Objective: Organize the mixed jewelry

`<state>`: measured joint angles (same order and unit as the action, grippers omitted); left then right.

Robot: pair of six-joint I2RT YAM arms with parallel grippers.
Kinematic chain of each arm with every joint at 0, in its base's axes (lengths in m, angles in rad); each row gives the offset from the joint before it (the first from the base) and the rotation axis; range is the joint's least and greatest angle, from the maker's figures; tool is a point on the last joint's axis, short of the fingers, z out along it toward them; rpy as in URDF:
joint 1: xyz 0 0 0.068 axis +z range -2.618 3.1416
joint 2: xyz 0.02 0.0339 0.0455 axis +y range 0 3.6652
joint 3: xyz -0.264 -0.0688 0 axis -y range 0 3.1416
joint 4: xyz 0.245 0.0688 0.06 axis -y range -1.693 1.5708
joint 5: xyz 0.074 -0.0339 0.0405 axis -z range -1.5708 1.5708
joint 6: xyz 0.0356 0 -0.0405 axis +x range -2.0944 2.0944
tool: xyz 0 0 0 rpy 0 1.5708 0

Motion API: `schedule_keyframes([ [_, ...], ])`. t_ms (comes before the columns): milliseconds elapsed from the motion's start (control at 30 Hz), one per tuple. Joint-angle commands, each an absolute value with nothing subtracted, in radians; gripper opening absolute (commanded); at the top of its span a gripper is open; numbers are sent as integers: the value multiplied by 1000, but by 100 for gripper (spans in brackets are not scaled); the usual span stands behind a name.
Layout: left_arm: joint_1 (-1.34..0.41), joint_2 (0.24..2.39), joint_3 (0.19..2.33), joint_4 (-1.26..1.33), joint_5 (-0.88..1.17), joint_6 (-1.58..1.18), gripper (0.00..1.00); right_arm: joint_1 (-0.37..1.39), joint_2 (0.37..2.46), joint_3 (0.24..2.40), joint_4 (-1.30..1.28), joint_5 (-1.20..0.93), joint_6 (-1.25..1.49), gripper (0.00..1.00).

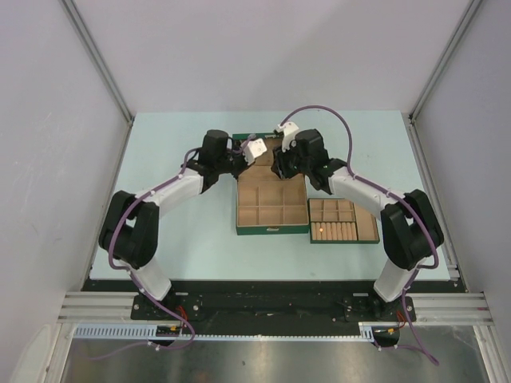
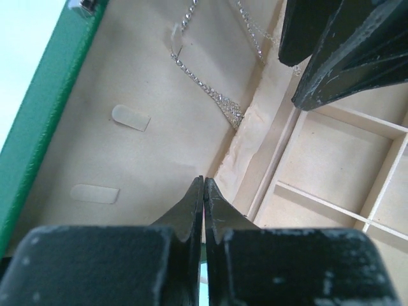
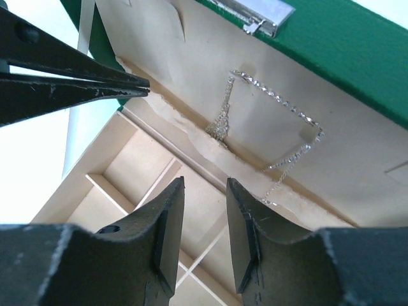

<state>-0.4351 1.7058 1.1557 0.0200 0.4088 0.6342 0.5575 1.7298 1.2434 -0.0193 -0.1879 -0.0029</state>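
Observation:
A fine silvery chain necklace (image 3: 275,101) hangs against the tan lining of the raised lid of the green box (image 1: 271,230), its pale cluster (image 3: 218,124) low by the hinge fold. My right gripper (image 3: 205,188) is open just below the chain, over the box's compartments, with nothing between its fingers. The left wrist view shows the same necklace (image 2: 207,86) ahead of my left gripper (image 2: 203,185), which is shut and empty near the hinge. The right gripper's dark fingers (image 2: 331,51) reach in from the upper right of that view.
The box's bottom is split into several tan compartments (image 2: 331,159). Pale tabs (image 2: 131,117) sit on the lid lining. A flat green tray (image 1: 343,240) with tan ring rolls lies right of the box. Both arms crowd the box's back edge.

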Motion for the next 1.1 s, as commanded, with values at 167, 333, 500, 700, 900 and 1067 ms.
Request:
schedule_keyframes([
  [167, -430, 1594, 1150, 38, 462, 543, 3, 540, 1605, 1247, -110, -169, -71, 47],
  [333, -430, 1560, 1151, -18, 480, 520, 3, 519, 1565, 1246, -207, -181, -98, 54],
  [500, -430, 1493, 1120, -55, 472, 496, 5, 466, 1520, 1247, -310, -187, -126, 60],
  [700, -430, 1385, 1075, -106, 480, 463, 11, 393, 1447, 1229, -396, -135, -184, 63],
  [900, -431, 1299, 1029, -172, 495, 451, 29, 316, 1399, 1190, -452, -88, -248, 65],
  [1067, -433, 1266, 970, -183, 503, 451, 41, 270, 1402, 1167, -451, -71, -287, 66],
])
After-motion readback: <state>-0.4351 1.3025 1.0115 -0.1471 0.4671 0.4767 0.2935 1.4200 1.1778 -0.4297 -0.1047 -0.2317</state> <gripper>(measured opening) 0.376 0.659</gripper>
